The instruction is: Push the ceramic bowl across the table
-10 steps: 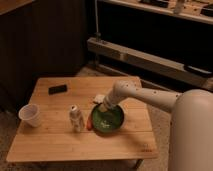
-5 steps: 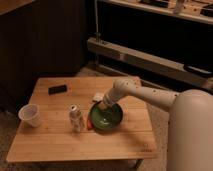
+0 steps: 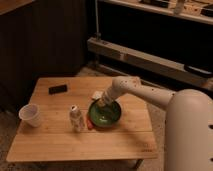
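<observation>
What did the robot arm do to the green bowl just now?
The pincer swung left with the ceramic bowl's far rim, nudging the bowl slightly left toward the small can. It held the rim. The white cup, the black object and the table stayed put.

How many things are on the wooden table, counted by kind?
Wide dark-green glossy ceramic bowl, with the robot's hand at its far rim: 1
Small white cup: 1
Pale upright bottle: 1
Flat black rectangular object: 1
Small white object: 1
Small red object: 1
Total: 6
</observation>
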You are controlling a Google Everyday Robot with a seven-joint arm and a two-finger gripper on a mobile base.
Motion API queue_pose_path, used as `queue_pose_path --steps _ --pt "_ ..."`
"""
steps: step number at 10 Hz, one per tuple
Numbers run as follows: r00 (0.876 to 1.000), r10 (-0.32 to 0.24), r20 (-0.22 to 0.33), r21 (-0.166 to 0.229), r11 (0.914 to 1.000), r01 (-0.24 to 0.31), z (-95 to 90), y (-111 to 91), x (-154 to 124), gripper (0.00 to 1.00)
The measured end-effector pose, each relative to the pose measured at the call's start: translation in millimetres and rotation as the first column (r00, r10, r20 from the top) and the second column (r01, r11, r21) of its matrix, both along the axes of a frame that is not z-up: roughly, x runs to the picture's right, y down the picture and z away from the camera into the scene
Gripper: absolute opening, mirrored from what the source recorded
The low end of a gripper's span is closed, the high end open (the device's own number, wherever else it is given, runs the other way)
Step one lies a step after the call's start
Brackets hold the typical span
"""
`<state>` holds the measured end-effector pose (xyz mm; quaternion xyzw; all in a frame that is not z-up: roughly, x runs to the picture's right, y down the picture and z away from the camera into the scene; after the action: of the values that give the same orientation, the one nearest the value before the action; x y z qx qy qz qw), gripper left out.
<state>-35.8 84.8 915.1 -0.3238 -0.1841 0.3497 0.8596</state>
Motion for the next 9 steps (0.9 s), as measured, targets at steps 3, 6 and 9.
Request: queue_pose_path --steps 3,6,9 --pt "1.000 0.005 0.015 0.025 0.9997 -0.005 3.6 -8.8 -6.4 0.05" --pt "1.000 0.003 0.027 0.058 0.9983 -0.004 -1.3 -10.2 -10.9 0.32" --pt "1.000 0.009 0.029 0.080 0.9968 -0.011 -5.2 -8.3 -14.0 0.63"
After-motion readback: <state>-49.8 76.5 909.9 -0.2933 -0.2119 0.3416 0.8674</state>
